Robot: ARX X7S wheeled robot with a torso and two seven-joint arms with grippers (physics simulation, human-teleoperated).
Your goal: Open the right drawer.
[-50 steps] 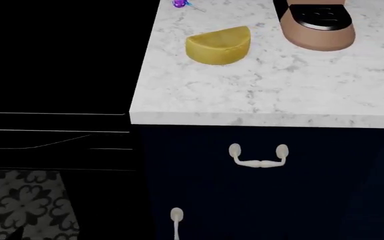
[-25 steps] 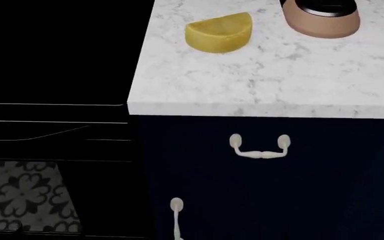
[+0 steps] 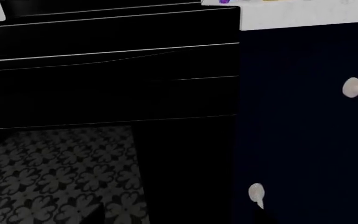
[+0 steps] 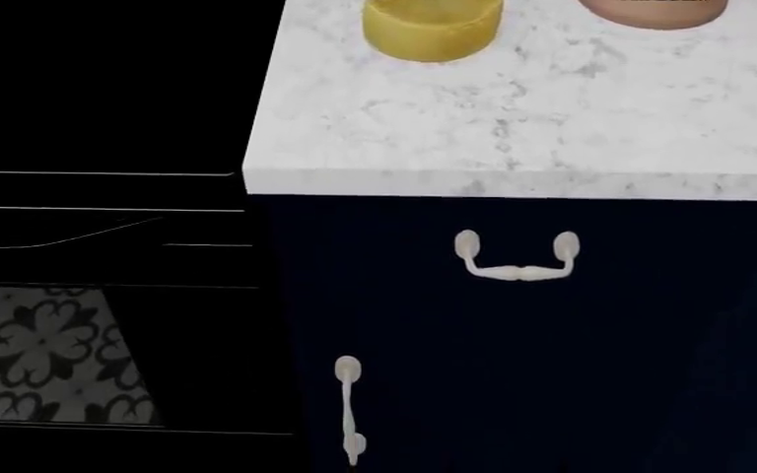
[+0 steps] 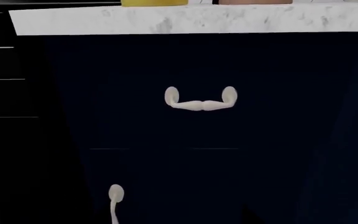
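The right drawer is a dark navy front under the marble counter, flush with the cabinet face. Its cream bail handle hangs level on two round mounts. From the right wrist the handle shows straight ahead on the drawer front, some way off. The left wrist view catches only one handle mount at its edge. No arm or gripper shows in the head view. Only faint black shapes mark my left gripper and my right gripper against the dark cabinet, so their jaws cannot be read.
Below the drawer is a navy cabinet door with a vertical cream handle. A black oven stands to the left, over patterned floor. On the white marble counter sit a yellow wedge and a tan appliance.
The head view has tilted down: counter, drawer handle and door handle all sit higher in the picture, and more of the door handle shows. The drawer stays flush.
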